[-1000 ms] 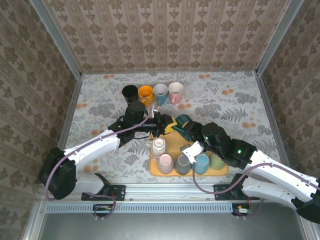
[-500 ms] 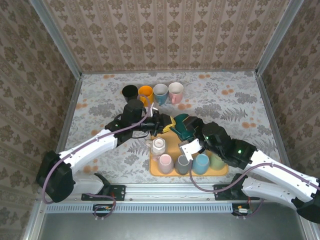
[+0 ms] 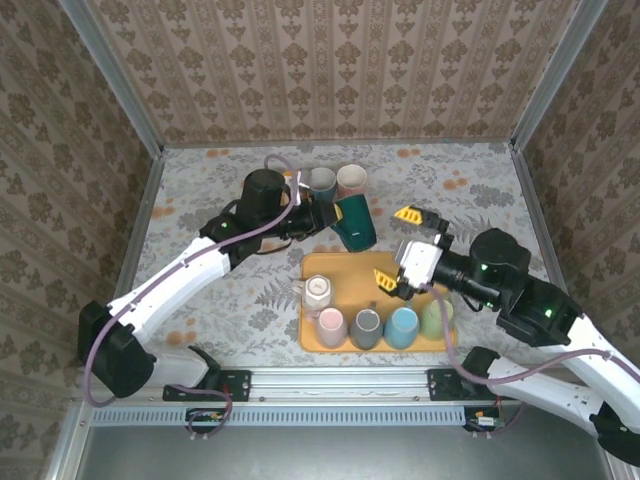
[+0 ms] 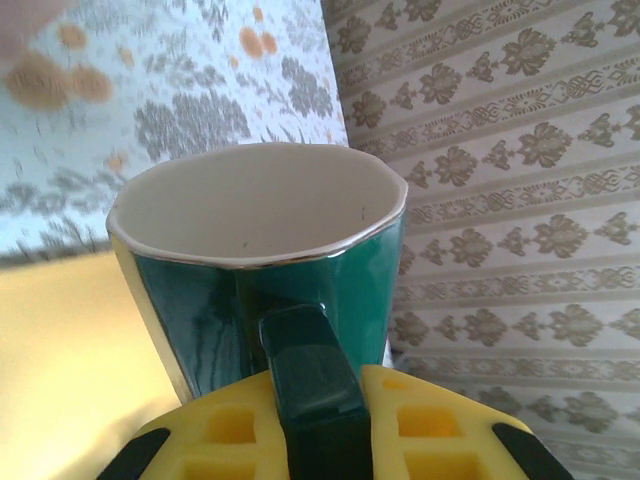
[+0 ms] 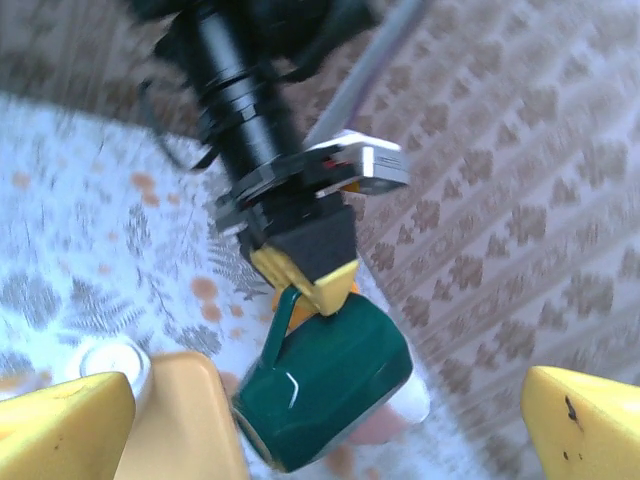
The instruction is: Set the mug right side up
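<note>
Hanging from the left gripper is the glossy dark green ceramic mug. Its handle is clamped between the yellow pads, and the body is tipped towards its side rather than upright. The left wrist view looks along the handle into its white inside, ringed by a thin bright rim. The mug sits over the floral-clothed table, just past the far edge of the flat yellow tray and near the table's middle. It touches neither the tray nor the other mugs.

The right gripper stands with its jaws spread wide and nothing between them. It hovers over the tray's far right part, just to the right of the green mug and apart from it.

A whitish mug stands by the tray's left edge. Four more line the tray's near edge: a pink mug, a grey mug, a light blue mug and a pale green mug at the right corner.

Close behind the held mug, towards the table's far edge, stand a blue-grey mug and a pale pink mug, mouths up. That leaves a tight gap there. Bare cloth runs from the tray's right edge to the table's far right corner, and more lies along the table's left edge.
</note>
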